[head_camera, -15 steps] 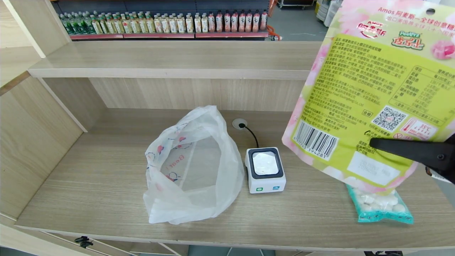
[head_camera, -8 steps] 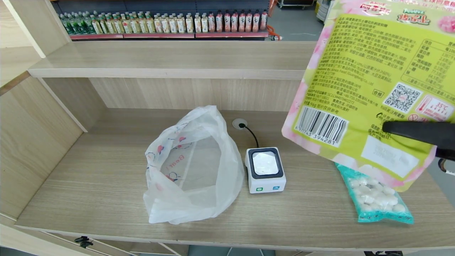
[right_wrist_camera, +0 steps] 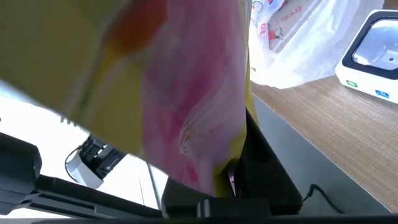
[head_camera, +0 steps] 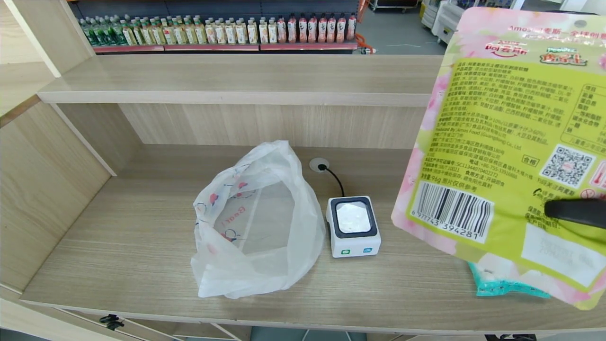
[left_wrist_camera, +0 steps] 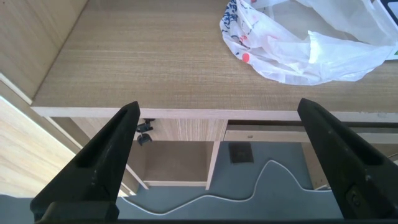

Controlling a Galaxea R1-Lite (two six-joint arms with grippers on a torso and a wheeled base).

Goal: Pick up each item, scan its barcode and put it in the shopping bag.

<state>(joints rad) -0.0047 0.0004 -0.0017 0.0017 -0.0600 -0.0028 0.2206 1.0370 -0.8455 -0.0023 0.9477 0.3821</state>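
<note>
My right gripper (head_camera: 551,208) is shut on a pink and green snack pouch (head_camera: 511,142), held high at the right, close to the head camera, its barcode (head_camera: 452,210) facing me. In the right wrist view the pouch (right_wrist_camera: 180,93) hangs in front of the black finger (right_wrist_camera: 261,168). The white scanner (head_camera: 352,226) sits mid-counter, its window up. Left of it the translucent shopping bag (head_camera: 258,222) lies open. A teal packet of white candies (head_camera: 502,285) lies on the counter at the right, mostly hidden behind the pouch. My left gripper (left_wrist_camera: 217,162) is open, hovering off the counter's front edge.
The wooden counter (head_camera: 118,246) has a raised shelf (head_camera: 227,78) behind and a side wall (head_camera: 42,180) on the left. The scanner's cable (head_camera: 335,179) runs to a grommet at the back. Bottles line store shelves (head_camera: 218,31) beyond.
The pouch shifted right, closer to the camera, now covering most of the teal packet. Bag and scanner stayed put.
</note>
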